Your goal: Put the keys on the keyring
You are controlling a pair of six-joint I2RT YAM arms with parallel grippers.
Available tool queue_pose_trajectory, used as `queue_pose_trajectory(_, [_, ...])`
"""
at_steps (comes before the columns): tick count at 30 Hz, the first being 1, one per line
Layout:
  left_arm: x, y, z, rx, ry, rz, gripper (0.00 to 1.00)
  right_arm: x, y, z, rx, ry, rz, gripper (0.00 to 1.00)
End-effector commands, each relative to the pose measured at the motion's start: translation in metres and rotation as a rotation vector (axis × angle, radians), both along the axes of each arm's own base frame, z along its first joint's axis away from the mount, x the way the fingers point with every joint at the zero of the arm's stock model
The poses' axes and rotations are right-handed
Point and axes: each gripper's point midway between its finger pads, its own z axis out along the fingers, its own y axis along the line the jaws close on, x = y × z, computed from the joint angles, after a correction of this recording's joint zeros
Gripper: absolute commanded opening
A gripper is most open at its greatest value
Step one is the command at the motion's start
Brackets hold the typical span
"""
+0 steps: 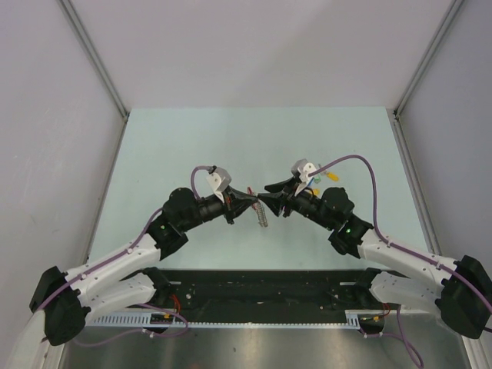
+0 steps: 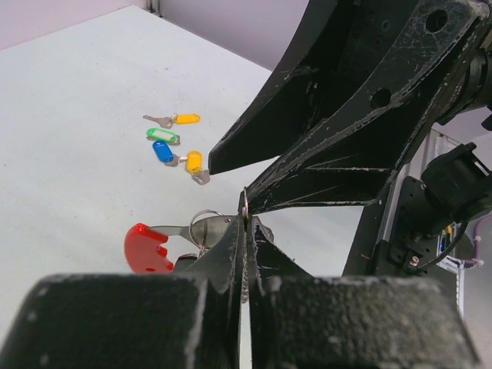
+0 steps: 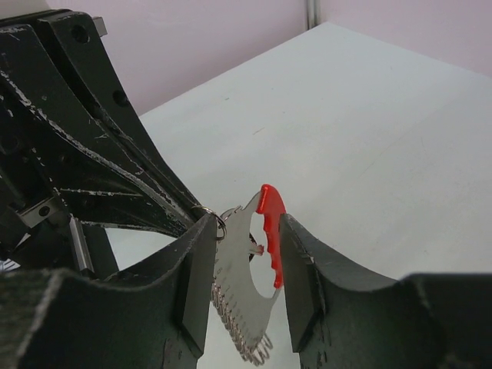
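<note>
Right wrist view: my right hand is open just short of the keyring, its flat body beyond my fingertips. Its long axis runs 12 to 6, chain at the bottom. I am not pressing it. My left hand, at 10 o'clock, is clenched on its small ring. The keys lie apart on the surface, at 3 o'clock overhead, nearer my right arm. My fingers hide the pinch point, and the ring's opening is too small to make out.
</note>
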Motion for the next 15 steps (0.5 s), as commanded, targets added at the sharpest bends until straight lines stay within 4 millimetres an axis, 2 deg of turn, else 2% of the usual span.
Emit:
queue_pose_trajectory(1, [-0.0024,-0.0030,0.0342,-0.075,-0.053,-0.008,0.02,0.0048,0.0039,0.0244,0.024,-0.076,-0.020,0.43])
queue_pose_trajectory(8, [-0.0044,-0.0037,0.0347,-0.079,-0.048,-0.016,0.03,0.0052,0.0074,0.0180,-0.017,-0.102,-0.039,0.33])
queue_pose_trajectory(11, [-0.0047,-0.0038,0.0348,-0.078,-0.044,-0.017,0.03,0.0059,0.0072,0.0184,-0.028,-0.120,-0.047,0.20])
queue_pose_trajectory(12, [-0.0048,-0.0035,0.0359,-0.078,-0.040,-0.015,0.06,0.0058,0.0063,0.0192,-0.031,-0.127,-0.050,0.13])
queue_pose_trajectory(14, [-0.0046,-0.0026,0.0352,-0.072,-0.026,-0.010,0.12,0.0069,0.0054,0.0163,-0.061,-0.127,-0.061,0.06])
queue_pose_trajectory(15, [-0.0037,-0.0017,0.0344,-0.061,-0.014,-0.002,0.26,0.0086,0.0042,0.0221,-0.075,-0.154,-0.069,0.01])
